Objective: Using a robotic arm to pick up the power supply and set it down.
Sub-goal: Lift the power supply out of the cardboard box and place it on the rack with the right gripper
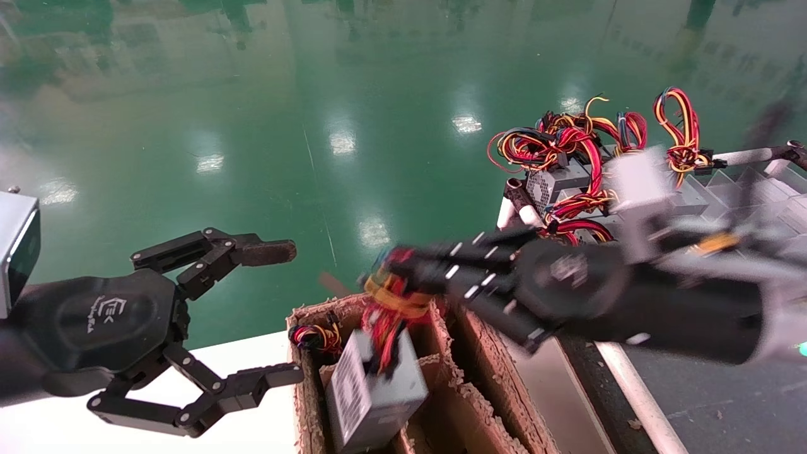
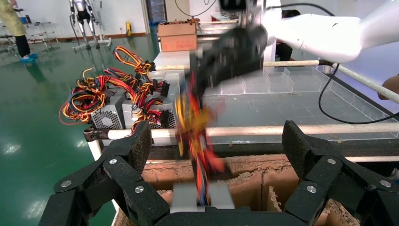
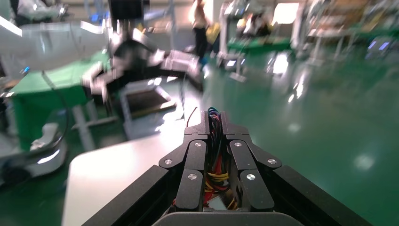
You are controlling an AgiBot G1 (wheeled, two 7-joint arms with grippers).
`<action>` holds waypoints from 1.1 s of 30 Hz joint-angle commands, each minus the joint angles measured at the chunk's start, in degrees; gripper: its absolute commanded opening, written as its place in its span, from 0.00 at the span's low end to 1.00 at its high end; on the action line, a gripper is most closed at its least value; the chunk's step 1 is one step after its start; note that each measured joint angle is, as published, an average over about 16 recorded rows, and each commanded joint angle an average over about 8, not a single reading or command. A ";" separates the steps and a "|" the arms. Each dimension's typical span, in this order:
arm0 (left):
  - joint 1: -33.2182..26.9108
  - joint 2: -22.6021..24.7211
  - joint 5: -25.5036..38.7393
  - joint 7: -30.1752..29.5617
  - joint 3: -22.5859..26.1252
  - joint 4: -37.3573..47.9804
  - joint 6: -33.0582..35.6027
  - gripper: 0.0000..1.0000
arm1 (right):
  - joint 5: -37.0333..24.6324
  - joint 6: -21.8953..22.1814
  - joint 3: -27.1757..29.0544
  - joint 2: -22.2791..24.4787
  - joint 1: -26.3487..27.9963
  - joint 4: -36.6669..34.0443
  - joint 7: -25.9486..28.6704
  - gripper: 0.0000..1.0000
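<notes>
The power supply [image 1: 372,384], a grey metal box, hangs tilted in a compartment of the cardboard box [image 1: 485,384]. Its red, yellow and black wire bundle [image 1: 394,302] runs up into my right gripper [image 1: 388,274], which is shut on the wires and blurred by motion. The right wrist view shows those wires [image 3: 214,141] pinched between the shut fingers [image 3: 197,155]. From the left wrist view, the white robotic arm [image 2: 324,33] reaches in from the far side, and the blurred power supply [image 2: 186,197] dangles below its wires [image 2: 195,127]. My left gripper [image 1: 277,315] stands open and empty, left of the box.
Several more power supplies [image 1: 555,183] with tangled wires sit on a rack at the back right. Clear divided trays [image 1: 756,189] lie beyond them. A white pipe rail [image 1: 637,391] runs beside the cardboard box. A white tabletop [image 1: 252,353] lies under my left gripper.
</notes>
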 commanded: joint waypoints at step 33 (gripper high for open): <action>0.00 0.00 0.00 0.00 0.00 0.00 0.00 1.00 | 7.72 -7.33 9.97 26.22 4.17 -26.76 -10.60 0.00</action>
